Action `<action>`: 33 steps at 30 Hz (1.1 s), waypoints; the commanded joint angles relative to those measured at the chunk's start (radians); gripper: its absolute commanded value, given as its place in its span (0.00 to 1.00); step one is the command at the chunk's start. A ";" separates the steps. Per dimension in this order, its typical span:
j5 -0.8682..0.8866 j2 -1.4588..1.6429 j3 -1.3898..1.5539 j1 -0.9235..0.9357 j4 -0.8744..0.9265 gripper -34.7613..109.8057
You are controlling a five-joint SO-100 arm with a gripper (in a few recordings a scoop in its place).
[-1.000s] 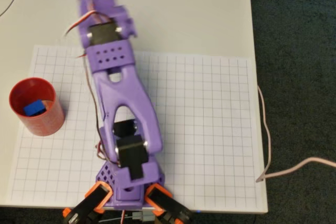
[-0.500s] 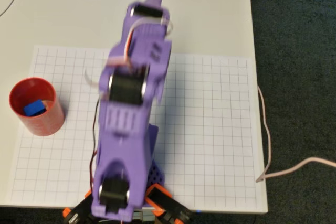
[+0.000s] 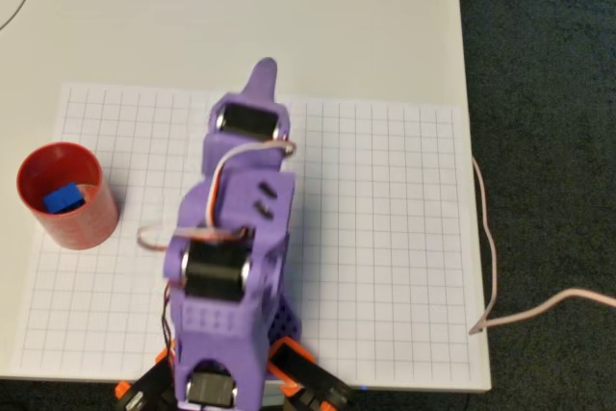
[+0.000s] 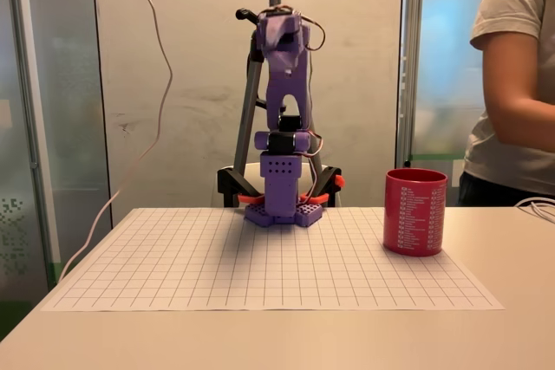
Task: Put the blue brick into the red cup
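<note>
Counter: pale cream top [image 3: 115, 26], smooth and bare beyond the sheet; in the fixed view it runs toward the camera.
Grid sheet: white paper ruled in squares [image 3: 385, 238] lies flat on the counter, reaching nearly to its right edge in the overhead view.
Floor: dark carpet [image 3: 549, 141] right of the counter in the overhead view, with a pale cable [image 3: 491, 267] trailing over it to the sheet's corner.
Room: a light wall panel and glass partitions [image 4: 52, 127] stand behind the counter; a person in a beige shirt [image 4: 520, 58] is at the right edge of the fixed view.
Red cup: upright [image 3: 65, 194] at the sheet's left edge in the overhead view, well apart from the arm.
Blue brick: lies inside the red cup [image 3: 61, 198].
Arm: purple [image 4: 282, 127], folded up over its base at the sheet's edge.
Jaws: raised high [image 4: 279, 28], empty; cannot tell whether spread or pressed together.
</note>
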 commanded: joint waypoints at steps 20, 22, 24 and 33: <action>0.057 -0.002 0.753 -0.091 -0.069 0.24; 0.060 -0.002 0.753 -0.092 -0.069 0.24; 0.058 -0.002 0.753 -0.092 -0.069 0.24; 0.058 -0.002 0.753 -0.092 -0.069 0.24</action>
